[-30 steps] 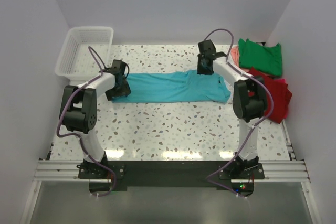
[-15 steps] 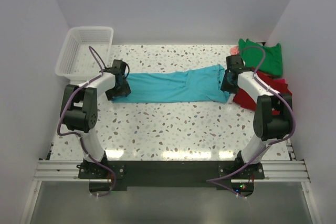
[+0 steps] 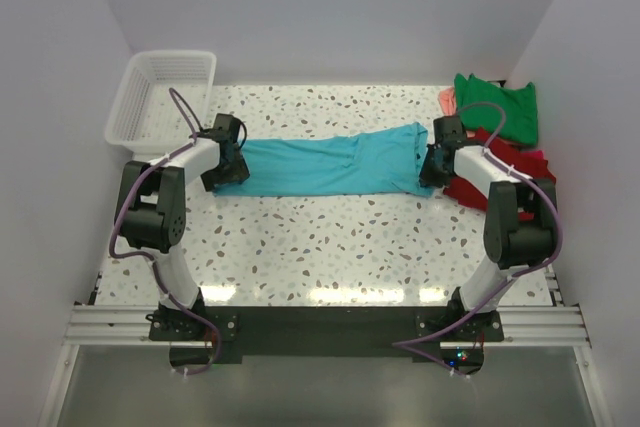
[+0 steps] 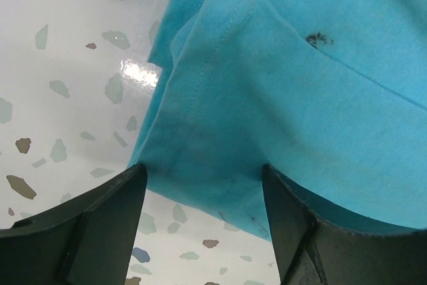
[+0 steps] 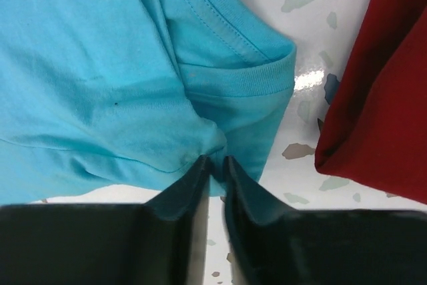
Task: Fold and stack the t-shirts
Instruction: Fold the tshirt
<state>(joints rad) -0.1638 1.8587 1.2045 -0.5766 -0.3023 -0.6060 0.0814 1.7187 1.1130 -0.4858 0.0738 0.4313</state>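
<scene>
The turquoise t-shirt [image 3: 330, 165] lies as a long band across the middle of the table. My left gripper [image 3: 228, 167] is at its left end. In the left wrist view the left gripper [image 4: 203, 173] is open, its fingers [image 4: 100, 225] straddling the shirt's hem [image 4: 200, 158] flat on the table. My right gripper [image 3: 432, 162] is at the shirt's right end. In the right wrist view the right gripper [image 5: 215, 163] is shut on a pinch of turquoise cloth [image 5: 133, 85] just below the collar [image 5: 233, 38]. A red t-shirt [image 3: 522, 175], a green one [image 3: 497, 107] and a salmon-pink one [image 3: 447, 100] lie at the right.
A white lattice basket [image 3: 160, 95] stands at the back left corner. The red shirt [image 5: 380, 91] lies close to the right of my right gripper. White walls enclose the table on three sides.
My right gripper has moved from the far edge of the shirt to its right end. The left arm has not moved.
</scene>
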